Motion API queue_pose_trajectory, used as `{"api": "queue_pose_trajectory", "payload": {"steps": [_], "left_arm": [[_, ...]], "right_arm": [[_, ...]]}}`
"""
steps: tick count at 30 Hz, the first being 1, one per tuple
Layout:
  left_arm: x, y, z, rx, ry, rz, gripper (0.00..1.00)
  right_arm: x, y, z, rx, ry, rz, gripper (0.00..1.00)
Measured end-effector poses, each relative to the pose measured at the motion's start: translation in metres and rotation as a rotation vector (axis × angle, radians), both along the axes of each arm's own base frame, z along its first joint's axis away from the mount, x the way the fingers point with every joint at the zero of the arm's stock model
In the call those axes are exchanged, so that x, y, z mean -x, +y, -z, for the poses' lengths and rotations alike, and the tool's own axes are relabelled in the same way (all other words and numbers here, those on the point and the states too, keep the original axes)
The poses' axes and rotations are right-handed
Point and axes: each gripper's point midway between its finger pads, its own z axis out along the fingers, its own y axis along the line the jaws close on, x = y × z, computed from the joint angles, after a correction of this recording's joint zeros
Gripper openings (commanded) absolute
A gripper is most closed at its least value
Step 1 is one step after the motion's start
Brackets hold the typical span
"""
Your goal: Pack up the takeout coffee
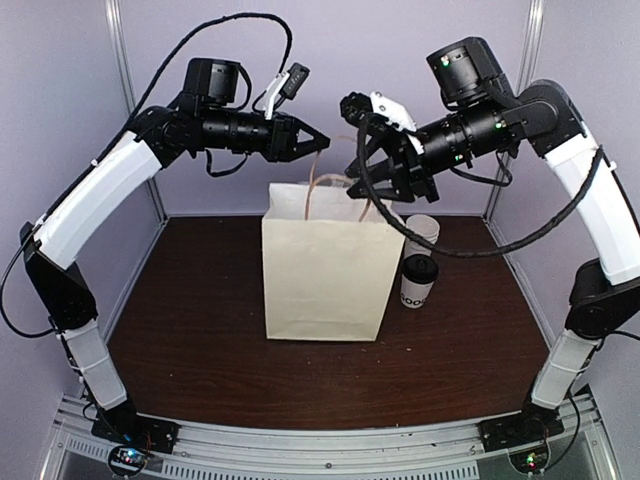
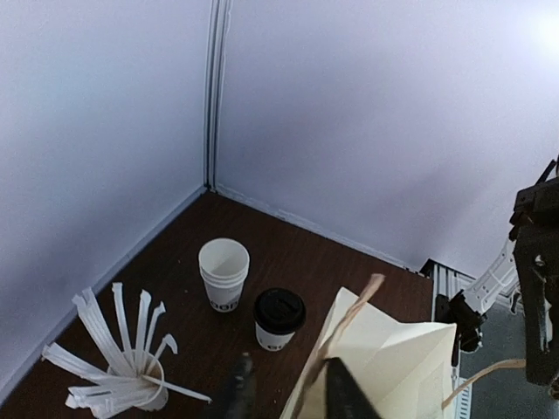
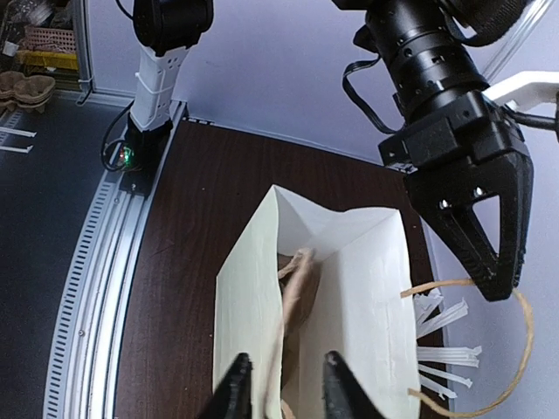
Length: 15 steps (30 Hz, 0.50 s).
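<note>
The takeout coffee (image 1: 418, 281), a white cup with a black lid (image 2: 279, 312), stands on the table just right of the upright cream paper bag (image 1: 322, 262). Both grippers hover above the bag's open mouth. My left gripper (image 2: 291, 394) is open, and one brown paper handle (image 2: 351, 316) runs up between its fingers, close to the right one. My right gripper (image 3: 284, 389) is open over the near bag wall (image 3: 253, 297), with the other handle (image 3: 293, 297) lying loose between its fingers. In the top view the left gripper (image 1: 318, 140) is above the bag's left side and the right gripper (image 1: 368, 195) is at its right rim.
A stack of lidless white cups (image 2: 224, 273) stands behind the coffee. A cup of white straws (image 2: 122, 375) sits further toward the wall. The back and side walls close in the dark brown table (image 1: 200, 320). Arm bases line the near rail.
</note>
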Motion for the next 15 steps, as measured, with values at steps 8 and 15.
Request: {"api": "queue_pose_trajectory", "payload": {"steps": [8,15], "left_arm": [[0.000,0.023,0.096,-0.160,0.141,-0.111,0.98],[0.026,0.056,0.039,-0.088,0.008,-0.147,0.96]], "right_arm": [[0.012,-0.002,0.070,0.164,0.162,-0.050,1.00],[0.027,-0.017,0.057,0.152,0.150,-0.069,1.00]]}}
